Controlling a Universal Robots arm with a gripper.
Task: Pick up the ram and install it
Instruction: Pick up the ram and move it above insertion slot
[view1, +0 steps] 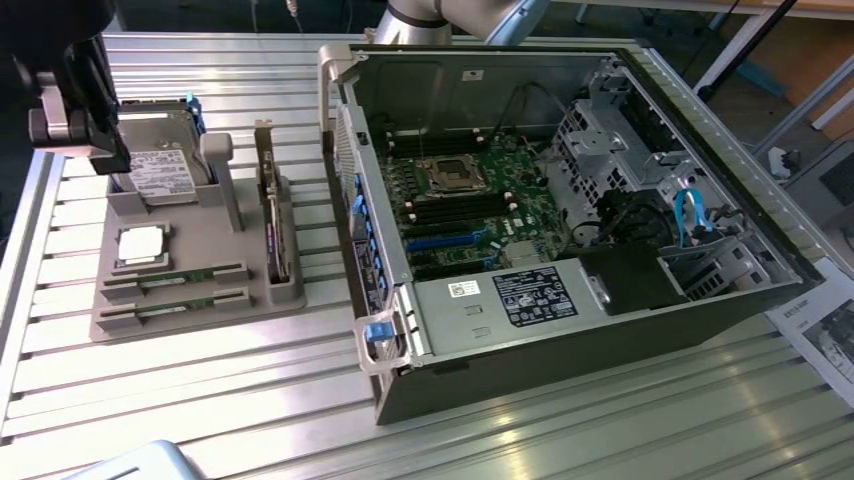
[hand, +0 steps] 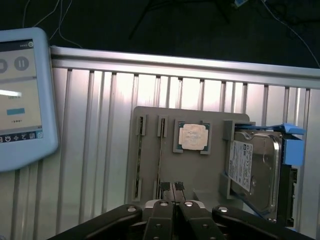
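End effector (view1: 80, 130) is clenched with nothing between the fingers. In the wrist view the fingertips (hand: 173, 202) meet flat. It hangs above the hard drive (view1: 167, 165) end of the grey holder (view1: 200, 325), clear of every part.

The ram (view1: 174, 276) sits untouched in its holder slot, on edge and clipped at both ends. A second stick (view1: 171, 306) lies parallel just beside it, on the side away from the CPU (view1: 140, 246). Standing them on edge leaves the top edge free to pinch, which is probably the point of the fixture. In the wrist view the ram (hand: 159, 160) runs almost in line with the closed fingers. I read it as the likelier target of the two, but can't confirm.

The expansion card (view1: 275, 225) stands upright along the holder's edge nearest the PC case (view1: 561, 350). The case lies open-side up on the bench (view1: 200, 410), so the motherboard (view1: 467, 215) faces upward for top-down access. The long dark slots (view1: 461, 207) beside the CPU socket (view1: 454, 172) look unpopulated. Pick not started.

A tablet (hand: 20, 95) lies on the bench near the holder.
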